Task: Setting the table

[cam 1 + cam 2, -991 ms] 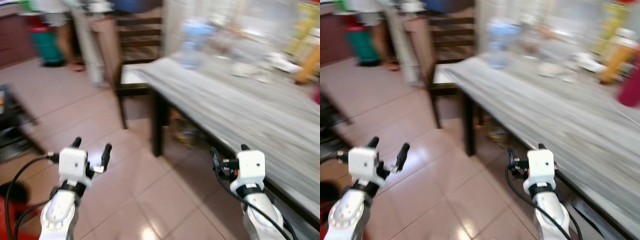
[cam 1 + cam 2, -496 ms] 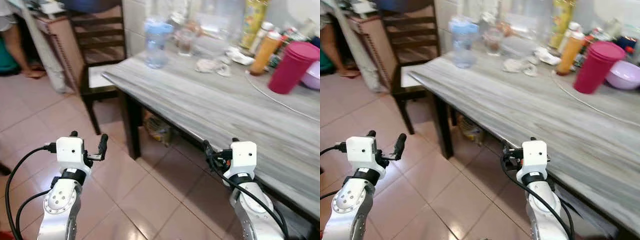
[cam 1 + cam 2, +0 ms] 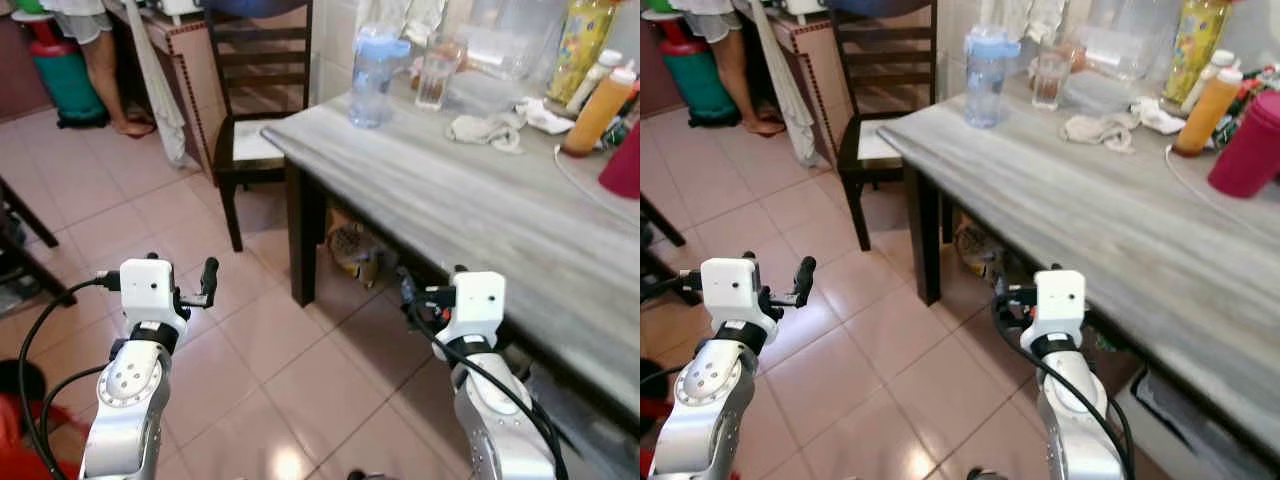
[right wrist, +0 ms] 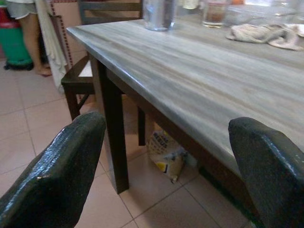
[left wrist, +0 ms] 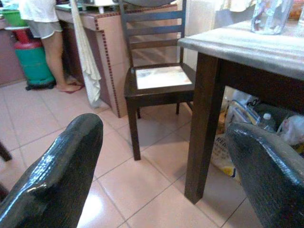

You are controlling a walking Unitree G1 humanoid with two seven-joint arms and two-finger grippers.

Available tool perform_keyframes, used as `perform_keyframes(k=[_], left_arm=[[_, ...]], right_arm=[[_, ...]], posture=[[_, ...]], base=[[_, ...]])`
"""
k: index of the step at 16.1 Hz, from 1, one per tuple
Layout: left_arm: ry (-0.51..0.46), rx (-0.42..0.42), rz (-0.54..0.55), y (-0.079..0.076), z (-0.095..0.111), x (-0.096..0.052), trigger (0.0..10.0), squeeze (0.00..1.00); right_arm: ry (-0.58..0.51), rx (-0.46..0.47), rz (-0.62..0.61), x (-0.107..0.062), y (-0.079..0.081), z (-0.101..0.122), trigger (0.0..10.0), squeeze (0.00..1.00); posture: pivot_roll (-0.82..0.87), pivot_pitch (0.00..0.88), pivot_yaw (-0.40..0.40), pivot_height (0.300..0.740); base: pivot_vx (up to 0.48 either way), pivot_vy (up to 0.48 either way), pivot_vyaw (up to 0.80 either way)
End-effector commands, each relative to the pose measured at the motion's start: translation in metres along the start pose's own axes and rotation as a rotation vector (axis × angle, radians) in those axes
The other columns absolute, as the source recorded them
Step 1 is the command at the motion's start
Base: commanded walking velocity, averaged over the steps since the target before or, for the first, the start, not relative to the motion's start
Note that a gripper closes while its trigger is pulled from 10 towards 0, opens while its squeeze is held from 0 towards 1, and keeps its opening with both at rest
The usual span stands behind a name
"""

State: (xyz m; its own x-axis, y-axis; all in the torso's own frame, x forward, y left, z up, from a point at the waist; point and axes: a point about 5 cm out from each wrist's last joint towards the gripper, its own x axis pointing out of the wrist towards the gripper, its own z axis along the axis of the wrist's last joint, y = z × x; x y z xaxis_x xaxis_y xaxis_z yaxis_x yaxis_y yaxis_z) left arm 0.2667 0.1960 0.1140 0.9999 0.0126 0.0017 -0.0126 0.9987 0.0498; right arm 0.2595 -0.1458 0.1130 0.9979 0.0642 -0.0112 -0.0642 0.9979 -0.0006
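Silver arms, white boxy wrists, black cables, black fingers (image 3: 209, 272).

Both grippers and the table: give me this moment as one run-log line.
left gripper: open, empty, over floor | right gripper: open, empty, at table edge | blue bottle, glass, cloth: untouched

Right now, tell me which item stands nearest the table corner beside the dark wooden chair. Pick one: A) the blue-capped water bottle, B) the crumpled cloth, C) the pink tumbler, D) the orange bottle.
A. The blue-capped water bottle stands at the end of the table closest to the chair, with the drinking glass next to it; the crumpled cloth and orange bottle sit farther along.
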Motion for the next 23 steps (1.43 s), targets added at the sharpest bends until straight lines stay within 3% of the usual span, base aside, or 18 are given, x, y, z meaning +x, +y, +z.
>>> perform_keyframes(k=[1, 12, 15, 20, 23], left_arm=[[0.013, 0.008, -0.012, -0.003, 0.000, 0.003, 10.0, 0.00], [0.019, 0.013, -0.039, -0.004, 0.003, 0.014, 10.0, 0.00], [0.018, 0.015, -0.041, -0.005, 0.004, 0.016, 10.0, 0.00], [0.011, 0.013, -0.059, -0.008, 0.004, 0.017, 10.0, 0.00], [-0.002, -0.051, -0.097, -0.008, 0.008, 0.019, 10.0, 0.00]], right_arm=[[0.006, 0.003, -0.026, 0.001, -0.004, -0.001, 10.0, 0.00], [-0.019, 0.011, -0.097, 0.005, -0.013, 0.006, 10.0, 0.00], [-0.020, 0.010, -0.098, 0.005, -0.012, 0.007, 10.0, 0.00], [-0.027, 0.004, -0.111, 0.005, -0.016, 0.009, 10.0, 0.00], [-0.038, -0.003, -0.108, 0.005, -0.014, 0.011, 10.0, 0.00]], posture=[[-0.19, 0.050, 0.039, 0.740], [-0.21, 0.056, 0.069, 0.740], [-0.21, 0.060, 0.070, 0.740], [-0.22, 0.060, 0.071, 0.740], [-0.22, 0.060, 0.075, 0.740]], base=[[-0.416, 0.000, 0.00], [-0.416, 0.000, 0.00], [-0.391, 0.000, -0.52], [-0.048, 0.000, -0.31], [0.000, 0.000, 0.00]])
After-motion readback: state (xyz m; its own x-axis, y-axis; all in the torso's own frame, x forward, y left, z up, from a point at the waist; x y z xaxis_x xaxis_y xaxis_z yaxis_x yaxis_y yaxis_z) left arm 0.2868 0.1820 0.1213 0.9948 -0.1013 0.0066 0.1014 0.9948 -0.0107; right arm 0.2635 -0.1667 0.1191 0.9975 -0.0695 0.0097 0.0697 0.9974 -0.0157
